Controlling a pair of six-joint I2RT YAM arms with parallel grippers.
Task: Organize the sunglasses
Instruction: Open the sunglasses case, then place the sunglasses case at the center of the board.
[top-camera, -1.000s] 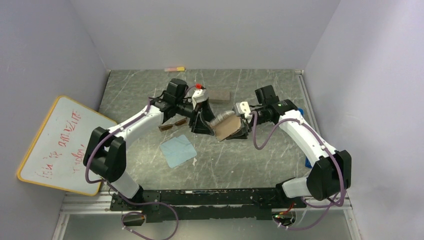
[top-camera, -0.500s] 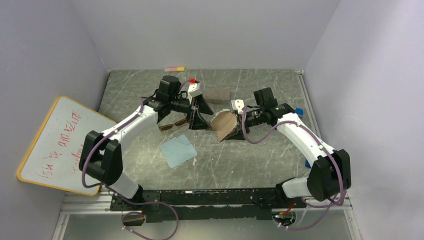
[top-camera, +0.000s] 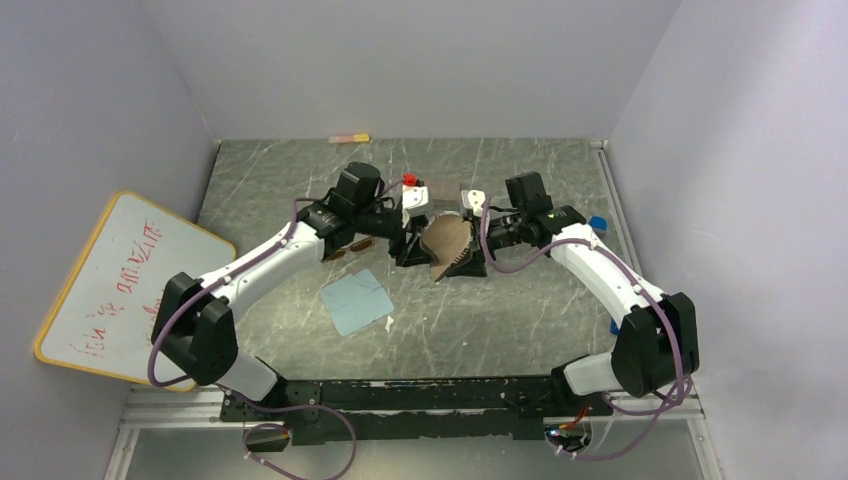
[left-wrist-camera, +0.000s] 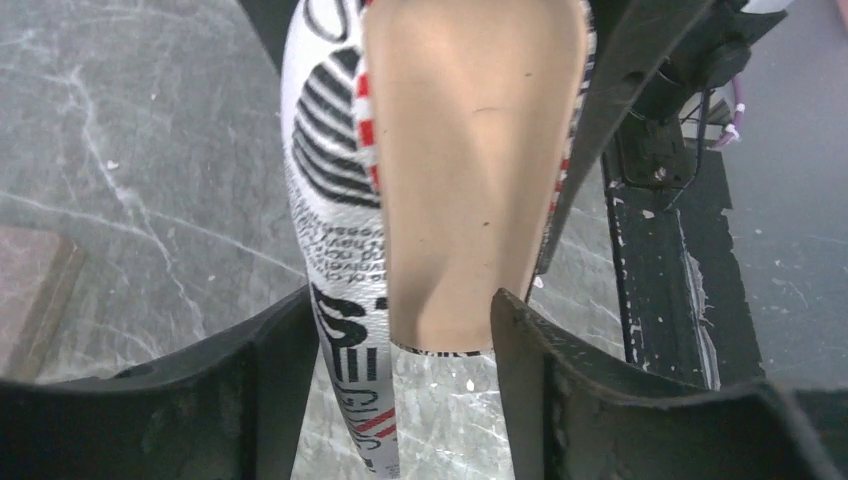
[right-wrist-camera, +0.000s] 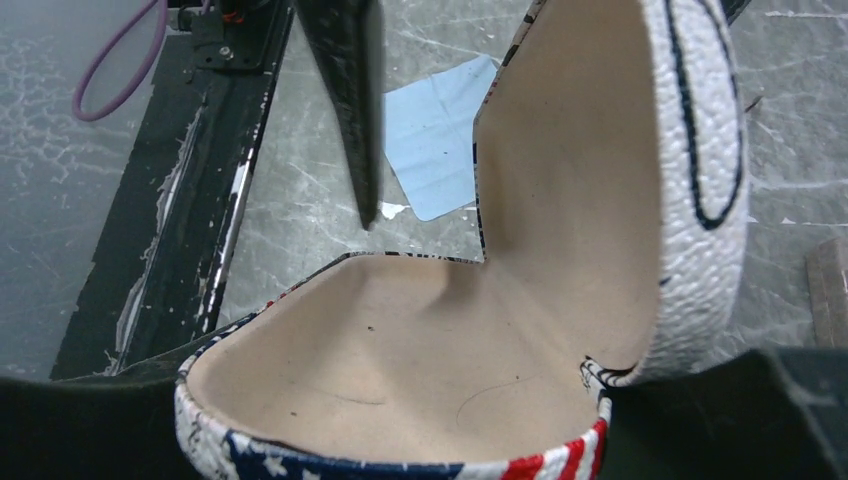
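Open printed sunglasses case (top-camera: 447, 245) held up mid-bench.
The right gripper (top-camera: 468, 258) clamps its base; the left gripper (left-wrist-camera: 400, 300) straddles the lid, jaws apart, seemingly not pinching; light-blue cloth (top-camera: 357, 300) toward the near edge.

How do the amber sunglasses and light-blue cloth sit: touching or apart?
Apart. Top external view shows bare table between the amber sunglasses and light-blue cloth.
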